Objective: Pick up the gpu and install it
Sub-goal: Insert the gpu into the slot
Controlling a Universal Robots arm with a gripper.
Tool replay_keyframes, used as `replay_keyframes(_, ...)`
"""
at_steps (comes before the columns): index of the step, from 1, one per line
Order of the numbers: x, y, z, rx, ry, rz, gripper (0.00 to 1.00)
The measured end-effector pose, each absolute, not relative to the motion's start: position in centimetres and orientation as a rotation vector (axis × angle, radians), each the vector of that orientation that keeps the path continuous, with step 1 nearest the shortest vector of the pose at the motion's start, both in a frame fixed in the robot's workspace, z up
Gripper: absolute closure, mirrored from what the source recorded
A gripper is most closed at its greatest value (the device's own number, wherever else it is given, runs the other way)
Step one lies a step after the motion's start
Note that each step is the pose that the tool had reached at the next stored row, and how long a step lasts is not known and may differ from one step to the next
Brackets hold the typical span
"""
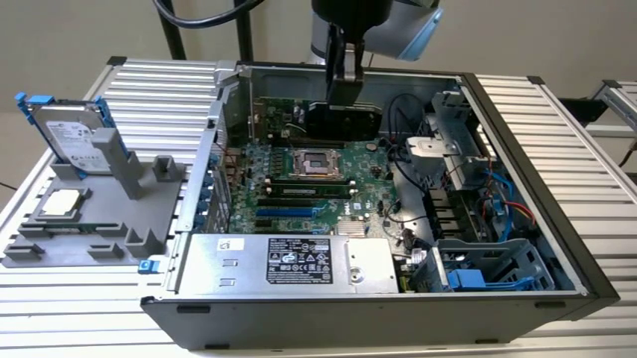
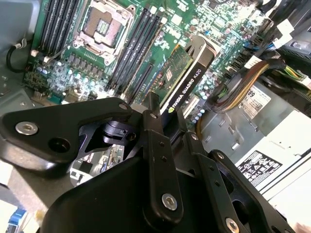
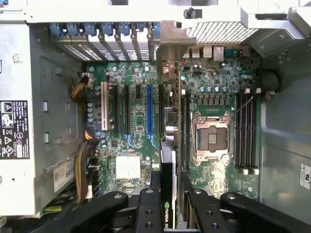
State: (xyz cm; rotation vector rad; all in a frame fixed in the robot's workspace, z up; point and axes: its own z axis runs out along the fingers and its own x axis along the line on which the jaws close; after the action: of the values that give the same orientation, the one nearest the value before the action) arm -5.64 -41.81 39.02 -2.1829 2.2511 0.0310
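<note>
Exterior view first: we see the black 2-fingered tool hanging inside the open grey metal computer case, pinching the gpu, a thin rectangular card with a black cooler shroud. The card is held on edge above the green motherboard, just beyond the square silver CPU socket, toward the case's far wall. We cannot tell from this view whether its lower edge touches the board.

In the second wrist view the tool's black fingers clamp the gpu from both sides; its green circuit board face and black shroud both show, and the card hangs over the motherboard beside the black memory slots that flank the CPU socket.

In the first wrist view the gpu appears edge-on between the tool's fingers, running between the CPU socket and the blue expansion slot.

Outside the case, on the ribbed aluminium surface, a grey plastic fixture holds a silver hard drive with a blue frame upright and a small square silver chip lying flat.
</note>
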Motion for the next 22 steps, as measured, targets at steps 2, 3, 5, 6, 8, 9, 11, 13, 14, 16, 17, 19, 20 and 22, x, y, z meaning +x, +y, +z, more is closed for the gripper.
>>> replay_keyframes(2,-5.64,-41.81,38.94,-2.183,2.251,0.031,1.0)
replay_keyframes(3,-5.64,-41.81,38.91,-2.183,2.251,0.031,1.0)
replay_keyframes(5,-5.64,-41.81,38.82,-2.183,2.251,0.031,1.0)
replay_keyframes(6,-5.65,-41.81,38.79,-2.183,2.251,0.031,1.0)
replay_keyframes(8,-5.65,-41.81,38.71,-2.183,2.251,0.031,1.0)
replay_keyframes(9,-5.65,-41.81,38.67,-2.183,2.251,0.031,1.0)
replay_keyframes(11,-5.66,-41.81,38.6,-2.183,2.251,0.031,1.0)
replay_keyframes(13,-5.66,-41.81,38.52,-2.183,2.251,0.031,1.0)
replay_keyframes(14,-5.67,-41.81,38.48,-2.183,2.251,0.031,1.0)
replay_keyframes(16,-5.67,-41.81,38.41,-2.183,2.251,0.031,1.0)
replay_keyframes(17,-5.67,-41.81,38.37,-2.183,2.251,0.031,1.0)
replay_keyframes(19,-5.68,-41.81,38.3,-2.183,2.251,0.031,1.0)
replay_keyframes(20,-5.68,-41.81,38.26,-2.183,2.251,0.031,1.0)
replay_keyframes(22,-5.69,-41.81,38.19,-2.183,2.251,0.031,1.0)
